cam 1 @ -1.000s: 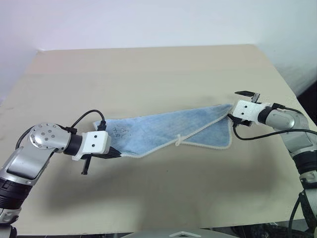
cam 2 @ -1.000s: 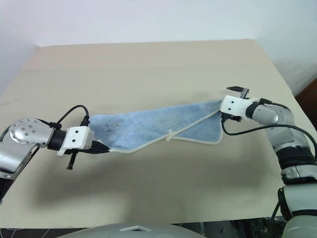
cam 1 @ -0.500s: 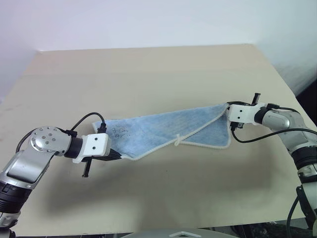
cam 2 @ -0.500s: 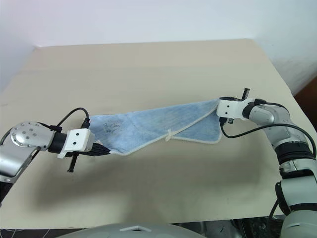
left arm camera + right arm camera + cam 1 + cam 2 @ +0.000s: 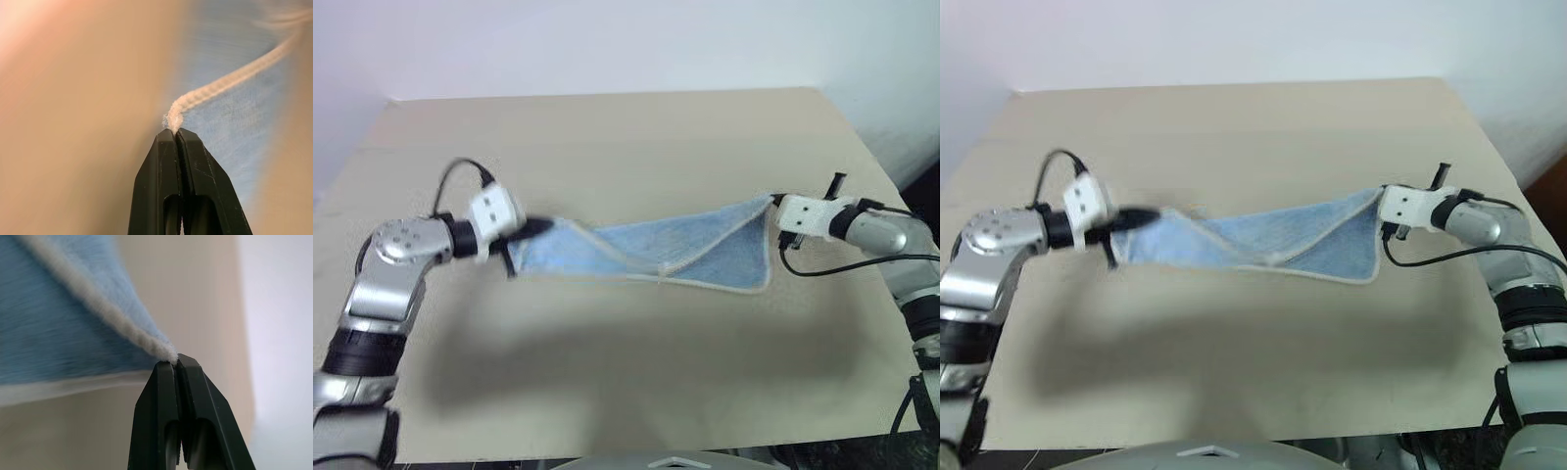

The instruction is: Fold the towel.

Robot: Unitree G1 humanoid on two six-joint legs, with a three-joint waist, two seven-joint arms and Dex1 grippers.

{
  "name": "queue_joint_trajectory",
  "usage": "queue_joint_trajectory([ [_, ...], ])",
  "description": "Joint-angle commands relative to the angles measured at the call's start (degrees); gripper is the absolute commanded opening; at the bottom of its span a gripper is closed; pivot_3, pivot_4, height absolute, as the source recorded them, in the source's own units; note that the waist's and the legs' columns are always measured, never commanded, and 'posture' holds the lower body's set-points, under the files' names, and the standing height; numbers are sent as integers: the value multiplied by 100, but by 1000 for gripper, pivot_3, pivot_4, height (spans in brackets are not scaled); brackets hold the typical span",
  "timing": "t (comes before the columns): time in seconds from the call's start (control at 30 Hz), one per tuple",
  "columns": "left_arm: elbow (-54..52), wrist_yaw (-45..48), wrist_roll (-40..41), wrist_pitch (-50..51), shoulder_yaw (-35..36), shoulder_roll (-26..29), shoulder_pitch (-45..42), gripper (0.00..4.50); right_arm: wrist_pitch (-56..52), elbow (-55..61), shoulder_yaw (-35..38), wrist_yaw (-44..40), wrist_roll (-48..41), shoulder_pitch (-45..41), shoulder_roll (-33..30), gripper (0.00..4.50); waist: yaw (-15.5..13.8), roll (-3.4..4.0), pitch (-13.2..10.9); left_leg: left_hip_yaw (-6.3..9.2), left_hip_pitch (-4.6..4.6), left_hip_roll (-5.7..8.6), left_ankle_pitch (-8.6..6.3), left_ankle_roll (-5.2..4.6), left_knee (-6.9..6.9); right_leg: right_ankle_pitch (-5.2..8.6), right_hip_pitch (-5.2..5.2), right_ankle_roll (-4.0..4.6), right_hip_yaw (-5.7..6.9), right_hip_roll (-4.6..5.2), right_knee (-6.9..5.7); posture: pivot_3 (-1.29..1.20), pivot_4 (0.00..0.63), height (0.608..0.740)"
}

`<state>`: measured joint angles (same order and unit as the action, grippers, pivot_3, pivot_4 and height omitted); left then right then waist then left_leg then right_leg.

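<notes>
Towel (image 5: 675, 250) hangs stretched between the two grippers above the table (image 5: 607, 147). It is light blue with a whitish stitched edge, and it sags a little in the middle, where the lower edge comes close to the table top or touches it; I cannot tell which.

Left gripper (image 5: 536, 227) holds the left end of the towel. In the left wrist view its two black fingers (image 5: 164, 166) are pressed together, with the whitish edge (image 5: 220, 85) pinched right at the tips, and the blue cloth spreads away behind it. In the eye views this gripper and the cloth near it are blurred.

Right gripper (image 5: 773, 203) holds the right corner. In the right wrist view its fingers (image 5: 164, 401) are also closed tight, and the stitched corner of the towel sits between the tips. From this corner one part of the cloth hangs down to a rounded lower corner (image 5: 764, 286).
</notes>
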<state>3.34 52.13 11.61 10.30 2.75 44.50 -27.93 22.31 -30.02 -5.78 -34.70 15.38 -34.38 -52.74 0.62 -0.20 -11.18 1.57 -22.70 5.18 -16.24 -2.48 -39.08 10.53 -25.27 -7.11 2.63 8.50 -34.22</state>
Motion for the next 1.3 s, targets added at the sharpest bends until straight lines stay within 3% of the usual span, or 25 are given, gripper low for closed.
queue_joint_trajectory([
  [0.03,652,-951,-192,-153,482,-180,-704,0,-332,184,431,-274,-462,-356,-174,39,15,0,0,-1,2,0,0,0,1,0,2,0,0,0,1,0,150,728],
  [0.23,1406,-1605,-232,-478,701,-327,-1615,0,-489,-173,657,-504,-676,-1126,-378,39,8,0,-1,-3,0,1,6,12,3,0,-1,-1,-1,1,3,0,150,728],
  [0.47,1602,-1521,-45,-647,878,-208,-1966,0,-670,-244,901,-828,-1061,-1814,-629,39,3,-1,-1,-4,-13,4,15,27,5,0,-8,-1,-1,5,12,0,150,728],
  [0.63,1048,-685,587,-309,1079,92,-1477,0,-1153,630,1165,-1815,-1850,-1064,-863,39,10,-1,-1,-4,-19,4,14,26,5,0,-11,-1,0,4,13,0,150,728],
  [0.8,-274,851,1556,491,1223,743,-66,0,-2124,2170,1511,-3087,-2823,895,-1257,39,8,2,-1,-4,-26,0,4,9,4,0,-15,0,-2,4,8,0,150,728],
  [0.97,-843,1264,1909,1074,1400,1129,796,0,-2774,2994,1832,-3560,-3258,2082,-1399,39,-8,2,-3,-5,-20,-1,-15,-2,-8,0,-11,0,-7,6,10,0,150,728],
  [1.17,-865,1525,1647,973,1296,1363,1399,0,-2987,3074,1719,-3495,-3226,1955,-1268,39,9,5,-2,-7,30,-10,-18,7,-7,3,29,1,-11,3,11,0,150,728],
  [1.3,-379,1058,1014,652,999,1241,1168,0,-2748,2732,1388,-3142,-2832,1413,-1012,39,-8,5,-2,-9,25,-9,-18,7,-6,2,20,0,-11,4,10,0,150,728],
])
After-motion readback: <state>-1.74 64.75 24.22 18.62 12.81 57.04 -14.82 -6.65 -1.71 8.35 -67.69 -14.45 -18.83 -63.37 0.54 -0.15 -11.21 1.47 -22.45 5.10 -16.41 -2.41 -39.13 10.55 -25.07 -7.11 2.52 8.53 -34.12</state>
